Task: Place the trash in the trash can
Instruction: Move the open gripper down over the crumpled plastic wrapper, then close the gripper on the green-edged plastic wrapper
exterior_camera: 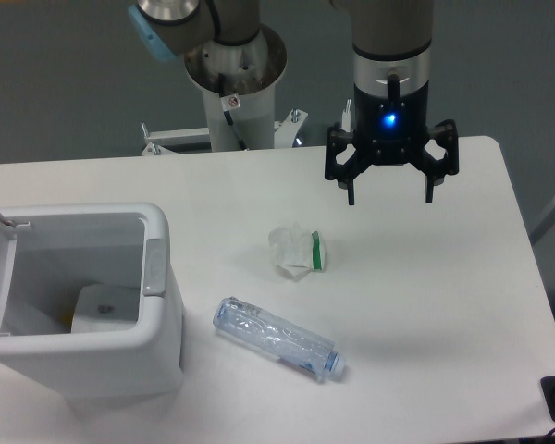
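White table (444,277), crumpled wrapper (296,251), crinkled clear bottle (276,339), boxy bin (83,305), gripper (390,194) fingers spread

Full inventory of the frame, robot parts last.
wrapper: 1, crumpled white with green edge, table centre.
bottle: 1, clear crinkled plastic with pale blue cap, lying on its side in front of the wrapper.
trash can: 1, white with grey latch tab, lid open, table's left side; something white inside.
table: 1, white.
arm base: 1, white pedestal behind the table.
gripper: 1, black with blue light, fingers spread, above the table, right of the wrapper, holding nothing.
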Tool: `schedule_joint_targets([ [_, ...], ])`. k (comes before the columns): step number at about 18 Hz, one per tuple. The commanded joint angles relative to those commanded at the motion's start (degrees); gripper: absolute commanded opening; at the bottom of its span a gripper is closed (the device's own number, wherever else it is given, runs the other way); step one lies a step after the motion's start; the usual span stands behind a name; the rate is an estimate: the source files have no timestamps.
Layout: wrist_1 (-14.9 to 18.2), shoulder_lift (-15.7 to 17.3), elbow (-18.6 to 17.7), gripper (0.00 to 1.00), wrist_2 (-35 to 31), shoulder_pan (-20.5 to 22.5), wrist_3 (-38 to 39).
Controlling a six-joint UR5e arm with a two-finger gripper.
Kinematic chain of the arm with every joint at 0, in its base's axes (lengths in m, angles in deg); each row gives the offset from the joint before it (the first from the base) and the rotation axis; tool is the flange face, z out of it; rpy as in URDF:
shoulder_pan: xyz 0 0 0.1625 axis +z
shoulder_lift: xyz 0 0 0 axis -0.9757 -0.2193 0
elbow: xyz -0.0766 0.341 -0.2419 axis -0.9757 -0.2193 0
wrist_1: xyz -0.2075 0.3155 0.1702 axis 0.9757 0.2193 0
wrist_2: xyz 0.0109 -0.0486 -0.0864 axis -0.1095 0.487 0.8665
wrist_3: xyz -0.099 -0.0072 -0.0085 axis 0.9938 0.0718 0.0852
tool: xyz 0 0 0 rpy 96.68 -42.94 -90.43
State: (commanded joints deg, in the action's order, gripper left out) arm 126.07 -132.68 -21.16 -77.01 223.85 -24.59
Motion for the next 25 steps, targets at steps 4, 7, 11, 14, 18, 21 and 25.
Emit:
schedule_joint_targets([
  [4, -1.1, 0.2, -0.8, 1.00, -1.3, -0.3, 0.3],
  [7, -2.4, 0.0, -1.2, 1.00, -1.7, -0.6, 0.8],
  [11, -3.2, 1.1, -4.6, 1.00, -1.1, -2.1, 0.7],
  [14, -4.0, 1.8, -8.5, 1.00, -1.8, -4.8, 0.4],
  [18, -9.5, 2.0, -16.8, 1.00, -2.5, -10.0, -7.0],
  [21, -14.3, 1.9, -23.8, 1.00, -2.5, -11.7, -22.8],
  [25, -14.5, 1.1, -27.9, 1.00, -2.6, -11.8, -34.1],
])
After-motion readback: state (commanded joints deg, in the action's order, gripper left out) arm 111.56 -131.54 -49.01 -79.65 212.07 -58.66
